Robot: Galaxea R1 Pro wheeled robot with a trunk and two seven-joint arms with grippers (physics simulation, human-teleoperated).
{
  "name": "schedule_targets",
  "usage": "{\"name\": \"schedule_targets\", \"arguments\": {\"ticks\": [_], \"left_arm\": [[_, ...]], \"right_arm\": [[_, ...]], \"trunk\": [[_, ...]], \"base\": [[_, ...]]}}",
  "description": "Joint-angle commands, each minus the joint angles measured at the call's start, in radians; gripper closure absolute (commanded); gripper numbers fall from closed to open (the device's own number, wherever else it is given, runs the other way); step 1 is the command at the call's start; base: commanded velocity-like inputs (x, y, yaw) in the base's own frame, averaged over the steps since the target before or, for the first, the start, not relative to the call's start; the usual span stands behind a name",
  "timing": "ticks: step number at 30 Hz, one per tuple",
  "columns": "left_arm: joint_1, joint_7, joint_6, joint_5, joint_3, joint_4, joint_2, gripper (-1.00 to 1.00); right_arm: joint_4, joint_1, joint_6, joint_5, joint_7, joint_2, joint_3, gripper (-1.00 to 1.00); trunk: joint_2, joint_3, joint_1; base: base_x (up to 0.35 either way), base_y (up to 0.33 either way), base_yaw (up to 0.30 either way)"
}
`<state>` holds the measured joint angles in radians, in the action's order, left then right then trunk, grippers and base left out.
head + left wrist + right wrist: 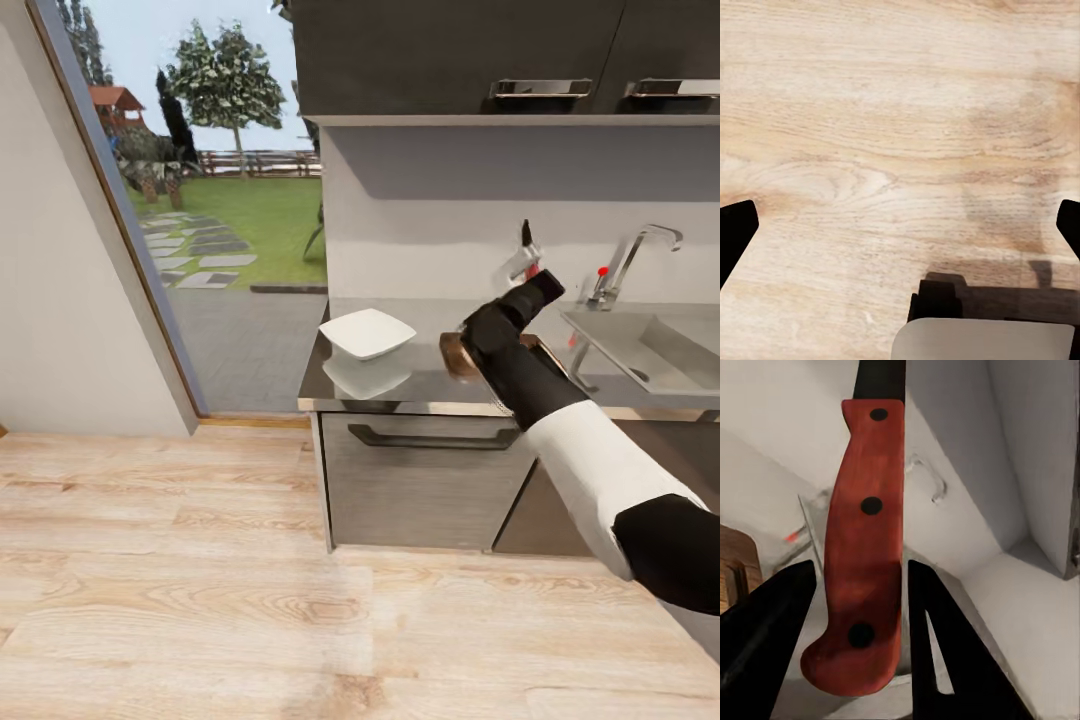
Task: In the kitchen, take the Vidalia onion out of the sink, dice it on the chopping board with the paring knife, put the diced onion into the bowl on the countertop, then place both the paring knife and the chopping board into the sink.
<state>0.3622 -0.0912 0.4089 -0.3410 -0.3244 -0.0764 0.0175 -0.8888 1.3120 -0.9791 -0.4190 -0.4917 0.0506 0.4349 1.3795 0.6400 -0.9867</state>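
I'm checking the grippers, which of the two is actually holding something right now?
The right gripper: its fingers clamp the red handle of the paring knife. The left gripper is open, with nothing but floor between its fingers.

Right arm (pixel 600 470) in shot: glossy black at the upper end, then a smooth white forearm shell, then a matte black wrist section, segmented and blocky. Right tool (pixel 859 607) shows two flat black fingers (pixel 765 637), tapering to blunt tips. Left tool's fingers (pixel 733 229) are black too, with a pale grey, rounded body panel (pixel 982 339) between them.
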Motion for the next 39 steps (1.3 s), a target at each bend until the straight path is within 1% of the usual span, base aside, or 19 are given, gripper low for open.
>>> {"name": "schedule_targets", "arguments": {"ticks": [1,2,3,5,6,7,8,9,11,12,13,15,16,18,24,28,33,37,39], "left_arm": [[0.001,-0.002,0.006,-0.004,-0.009,-0.003,-0.001,-1.00],[0.001,-0.002,0.005,-0.004,-0.009,-0.003,-0.001,-1.00],[0.001,-0.002,0.005,-0.004,-0.009,-0.003,-0.001,-1.00],[0.001,-0.002,0.005,-0.004,-0.009,-0.003,-0.001,-1.00],[0.001,-0.002,0.006,-0.004,-0.009,-0.003,-0.001,-1.00],[0.001,-0.002,0.005,-0.004,-0.009,-0.003,-0.001,-1.00],[0.001,-0.002,0.005,-0.004,-0.009,-0.003,-0.001,-1.00],[0.001,-0.002,0.005,-0.004,-0.009,-0.003,-0.001,-1.00],[0.001,-0.002,0.005,-0.004,-0.009,-0.003,-0.001,-1.00],[0.001,-0.002,0.005,-0.004,-0.009,-0.003,-0.001,-1.00],[0.001,-0.002,0.005,-0.004,-0.009,-0.003,-0.001,-1.00],[0.001,-0.002,0.005,-0.004,-0.009,-0.003,-0.001,-1.00],[0.001,-0.002,0.005,-0.004,-0.009,-0.003,-0.001,-1.00],[0.001,-0.002,0.005,-0.004,-0.009,-0.003,-0.001,-1.00],[0.001,-0.008,-0.002,-0.004,-0.009,-0.003,0.000,-1.00],[0.001,-0.005,-0.077,-0.004,-0.009,-0.002,-0.001,-1.00],[0.001,-0.005,-0.094,-0.004,-0.009,-0.002,-0.001,-1.00],[0.001,-0.005,-0.097,-0.004,-0.009,-0.003,-0.001,-1.00],[0.001,-0.005,-0.097,-0.004,-0.009,-0.003,-0.001,-1.00]], "right_arm": [[-0.018,0.001,0.000,0.011,-0.007,0.003,-0.014,1.00],[-0.035,0.001,0.002,0.013,-0.002,0.009,-0.053,1.00],[-0.050,0.001,0.008,0.015,0.007,0.015,-0.127,1.00],[-0.064,0.001,0.047,0.021,0.071,0.019,-0.323,1.00],[-0.067,0.001,0.070,0.022,0.175,0.022,-0.423,1.00],[-0.067,0.001,0.075,0.020,0.239,0.024,-0.453,1.00],[-0.068,0.001,0.079,0.018,0.334,0.033,-0.479,1.00],[-0.068,0.001,0.081,0.019,0.419,0.055,-0.493,1.00],[-0.067,0.001,0.079,0.022,0.567,0.099,-0.502,1.00],[-0.067,0.001,0.078,0.021,0.641,0.112,-0.505,1.00],[-0.067,0.001,0.078,0.021,0.692,0.123,-0.506,1.00],[-0.067,0.001,0.076,0.020,0.836,0.174,-0.507,1.00],[-0.068,0.001,0.076,0.018,0.891,0.188,-0.508,1.00],[-0.068,0.001,0.075,0.015,0.933,0.199,-0.508,1.00],[-0.061,0.000,0.074,0.012,0.951,0.205,-0.505,1.00],[-0.055,-0.003,0.078,0.012,0.951,0.208,-0.506,1.00],[-0.053,-0.009,0.088,0.016,0.959,0.212,-0.507,1.00],[-0.050,-0.023,0.161,0.018,0.962,0.211,-0.506,1.00],[0.009,-0.027,0.221,0.018,0.962,0.212,-0.508,1.00]], "trunk": [[0.000,0.001,0.000],[0.000,0.001,0.000],[0.000,0.001,0.000],[0.000,0.001,0.000],[0.000,0.001,0.000],[0.000,0.001,0.000],[0.000,0.001,0.000],[0.000,0.001,0.000],[0.000,0.001,0.000],[0.000,0.001,0.000],[0.000,0.001,0.000],[0.000,0.001,0.000],[0.000,0.001,0.000],[0.000,0.001,0.000],[0.000,0.001,0.000],[0.000,0.001,0.000],[0.000,0.001,0.000],[0.000,0.001,0.000],[0.000,0.001,0.000]], "base": [[0.000,0.000,0.000],[0.000,0.000,0.000],[0.000,0.000,0.000],[0.000,0.000,0.000],[0.000,0.000,0.000],[0.000,0.000,0.000],[0.000,0.000,0.000],[0.000,0.000,0.000],[0.000,0.000,0.000],[0.000,0.000,0.000],[0.000,0.000,0.000],[0.000,0.000,0.000],[0.000,0.000,0.000],[0.000,0.000,0.000],[0.000,0.000,0.000],[0.000,0.000,0.000],[0.000,0.000,0.000],[0.000,0.000,0.000],[0.000,0.000,0.000]]}}
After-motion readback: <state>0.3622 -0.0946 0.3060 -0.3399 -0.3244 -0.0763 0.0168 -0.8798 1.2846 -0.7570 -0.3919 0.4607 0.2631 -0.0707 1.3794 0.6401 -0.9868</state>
